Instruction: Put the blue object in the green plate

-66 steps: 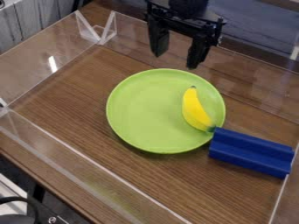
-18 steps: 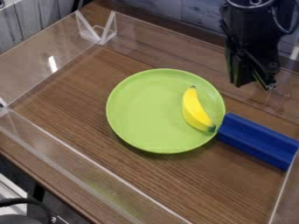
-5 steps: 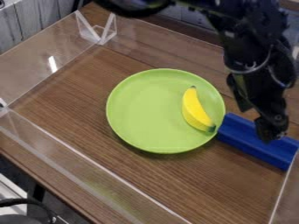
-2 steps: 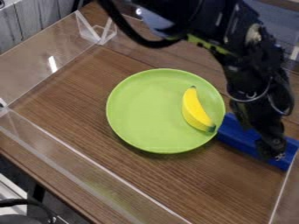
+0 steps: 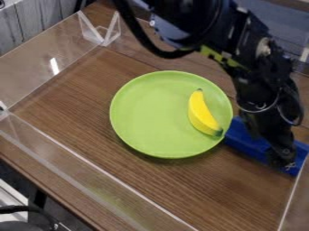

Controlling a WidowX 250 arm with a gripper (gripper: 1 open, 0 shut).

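My Open Gripper Is Down Over the Blue Block

I have my gripper [image 5: 268, 146] over the blue block [image 5: 250, 144], its jaws spread and released, hiding part of the block from the camera. Whether my fingers touch it I cannot tell. The block lies on the wooden bench [image 5: 85, 110], just beside the green plate [image 5: 150, 117] and outside its rim. On the plate, near the edge facing the block, rests a yellow banana [image 5: 201, 112]. My dark arm [image 5: 200, 20] reaches in from the top of the view, and clear panels [image 5: 90, 180] border the bench.
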